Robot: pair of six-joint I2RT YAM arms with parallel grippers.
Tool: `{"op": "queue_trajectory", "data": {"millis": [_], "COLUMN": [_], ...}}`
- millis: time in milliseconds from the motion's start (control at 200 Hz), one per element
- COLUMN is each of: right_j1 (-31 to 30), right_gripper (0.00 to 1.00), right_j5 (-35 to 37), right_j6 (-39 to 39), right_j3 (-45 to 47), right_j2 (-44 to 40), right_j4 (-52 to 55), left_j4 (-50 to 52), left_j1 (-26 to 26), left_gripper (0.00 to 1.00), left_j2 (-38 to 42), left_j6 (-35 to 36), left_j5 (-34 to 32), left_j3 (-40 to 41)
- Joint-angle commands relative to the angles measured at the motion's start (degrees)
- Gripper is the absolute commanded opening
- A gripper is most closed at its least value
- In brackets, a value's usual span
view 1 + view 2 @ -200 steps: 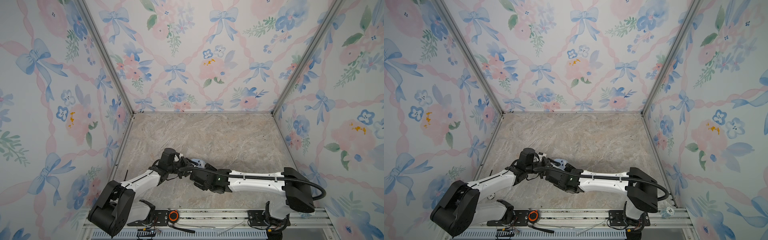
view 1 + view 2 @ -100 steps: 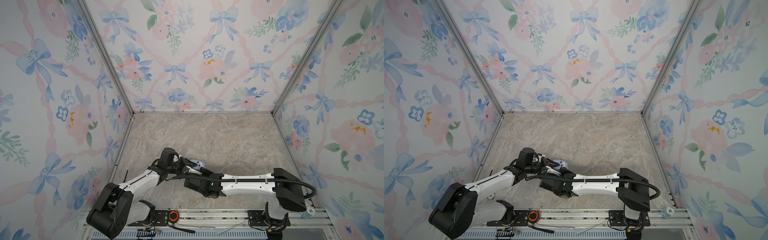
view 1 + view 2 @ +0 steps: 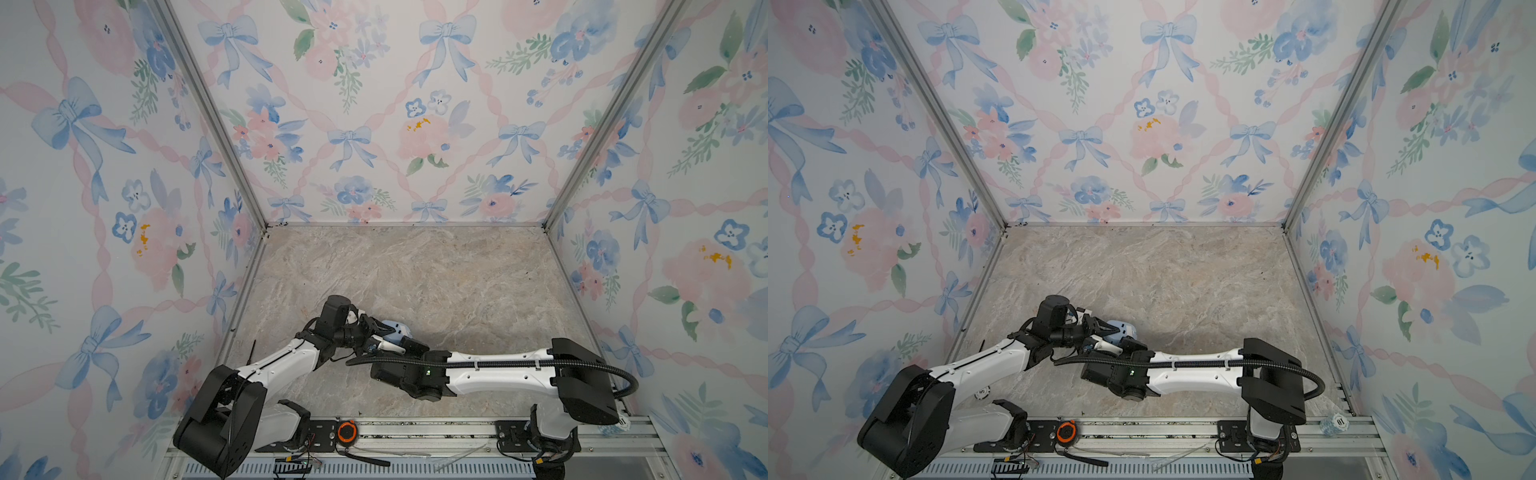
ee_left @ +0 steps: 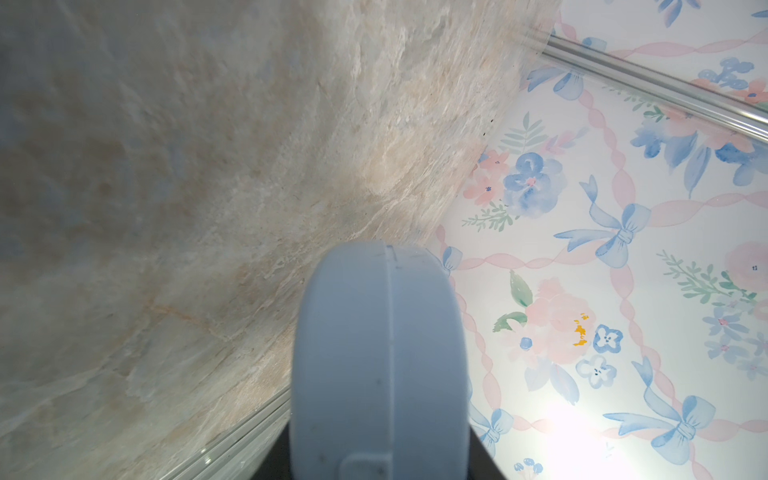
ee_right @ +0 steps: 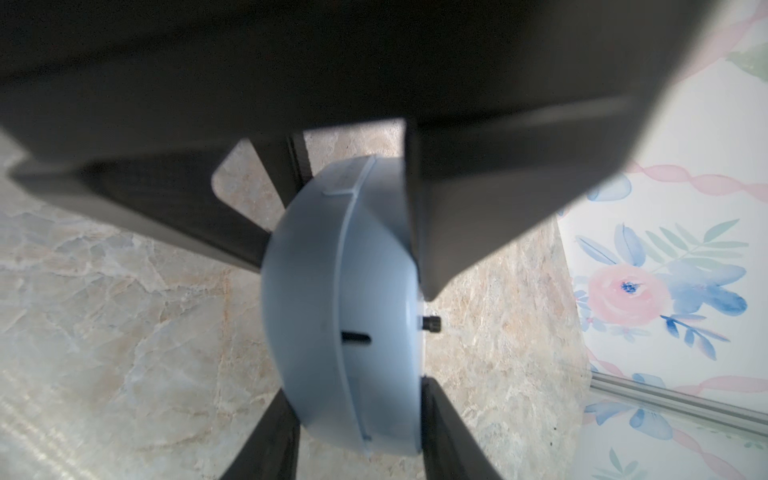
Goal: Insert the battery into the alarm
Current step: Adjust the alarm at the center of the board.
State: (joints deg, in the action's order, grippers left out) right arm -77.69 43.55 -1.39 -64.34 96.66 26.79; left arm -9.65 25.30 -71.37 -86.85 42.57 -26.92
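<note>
Twin cameras high at the front look down over the whole surface (image 3: 436,274); both wrist cameras crowd the alarm (image 5: 345,311) edge-on.

Left arm (image 3: 286,361), right arm (image 3: 498,370) both wearing glossy white shells, boxy black joint housings (image 3: 582,386) bulking at bends. Black ribbed hose (image 3: 629,376) running along right arm, white clips (image 3: 476,365) pinning it. Tiny green light (image 3: 427,372) glowing on black wrist block. Right gripper (image 5: 357,390) showing matte black wedge fingers (image 5: 449,436).
</note>
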Motion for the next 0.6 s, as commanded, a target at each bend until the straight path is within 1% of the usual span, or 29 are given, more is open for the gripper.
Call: {"op": "queue_trajectory", "data": {"millis": [0,265,390,540,595], "right_j1": [0.7,1.0,1.6,3.4,3.8], "right_gripper": [0.0,0.0,0.0,0.0,0.0], "right_j5": [-0.9,-1.5,-1.1,-3.1,-3.7], "right_j6": [3.4,4.4,5.7,7.4,7.8], "right_j3": [1.4,2.2,2.5,3.5,3.9], "right_j2": [-3.6,-3.9,-4.2,-6.1,-6.9], "right_j4": [-3.4,-3.5,-3.5,-4.4,-4.7], "left_j4": [-2.8,-2.8,-2.8,-2.5,-1.9], "left_j1": [-0.3,-0.5,-0.6,-0.6,-0.7], "left_gripper": [0.41,0.52,0.54,0.56,0.59], "left_j2": [1.3,1.1,0.2,-0.8,-1.1], "left_j6": [2.6,4.8,5.5,6.5,7.3], "left_j5": [3.4,2.5,2.5,2.3,2.3], "left_j3": [-1.3,-0.8,-0.5,0.1,0.0]}}
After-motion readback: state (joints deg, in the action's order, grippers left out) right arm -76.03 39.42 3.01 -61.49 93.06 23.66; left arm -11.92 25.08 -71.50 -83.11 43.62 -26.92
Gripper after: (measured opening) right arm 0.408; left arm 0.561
